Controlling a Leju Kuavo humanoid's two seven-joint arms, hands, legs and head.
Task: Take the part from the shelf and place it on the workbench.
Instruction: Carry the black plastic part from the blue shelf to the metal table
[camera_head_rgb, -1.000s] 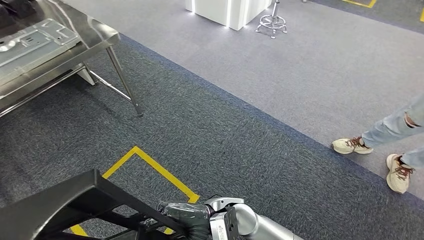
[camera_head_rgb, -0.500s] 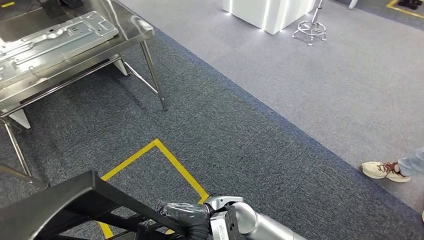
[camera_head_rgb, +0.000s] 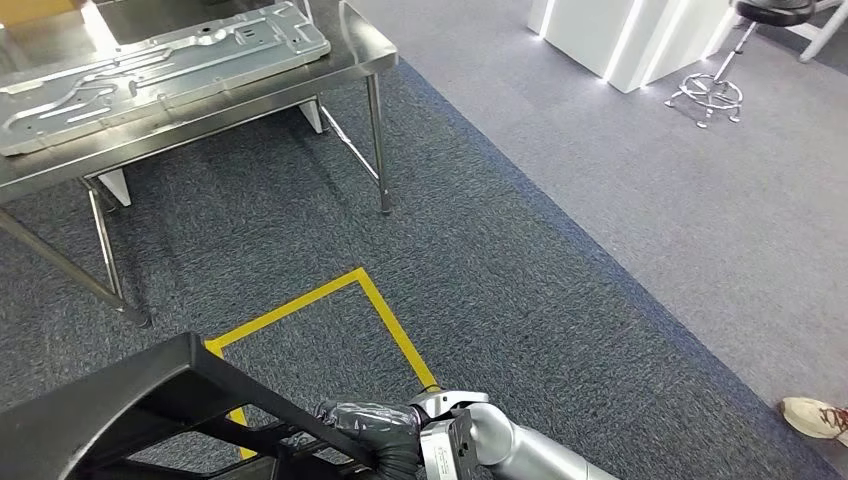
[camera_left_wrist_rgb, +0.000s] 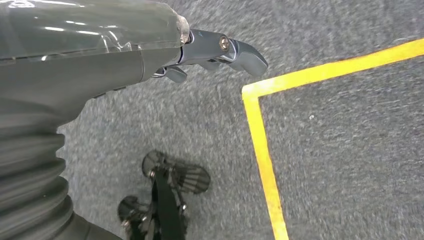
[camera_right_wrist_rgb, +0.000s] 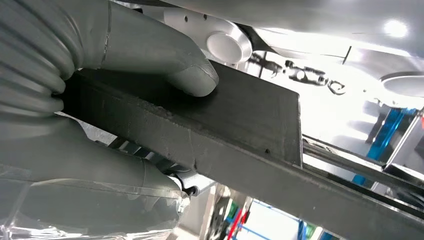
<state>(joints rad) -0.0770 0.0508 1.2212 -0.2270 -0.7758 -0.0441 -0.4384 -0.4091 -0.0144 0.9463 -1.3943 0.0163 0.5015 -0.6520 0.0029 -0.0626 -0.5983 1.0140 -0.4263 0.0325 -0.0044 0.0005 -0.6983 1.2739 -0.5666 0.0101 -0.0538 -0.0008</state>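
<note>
The part (camera_head_rgb: 130, 400) is a large black frame with angled bars, at the bottom left of the head view. My right hand (camera_head_rgb: 375, 430) grips one of its bars from the right. In the right wrist view the thumb (camera_right_wrist_rgb: 150, 55) presses on the flat black bar (camera_right_wrist_rgb: 240, 130) with the fingers wrapped beneath it. The steel workbench (camera_head_rgb: 365, 55) stands at the upper left, some way ahead across the carpet. My left hand (camera_left_wrist_rgb: 100, 60) hangs over the floor, fingers loosely extended and holding nothing.
A silver stamped metal panel (camera_head_rgb: 160, 60) lies on the workbench top. Yellow floor tape (camera_head_rgb: 385, 320) marks a corner on the dark carpet between me and the bench. A white cabinet (camera_head_rgb: 640, 40) and a stool (camera_head_rgb: 715, 85) stand far right. A person's shoe (camera_head_rgb: 815, 415) shows at the right edge.
The camera has turned: the workbench now sits further right and fuller in view, and the person's feet have slid to the right edge. My right hand's grip on the part is unchanged.
</note>
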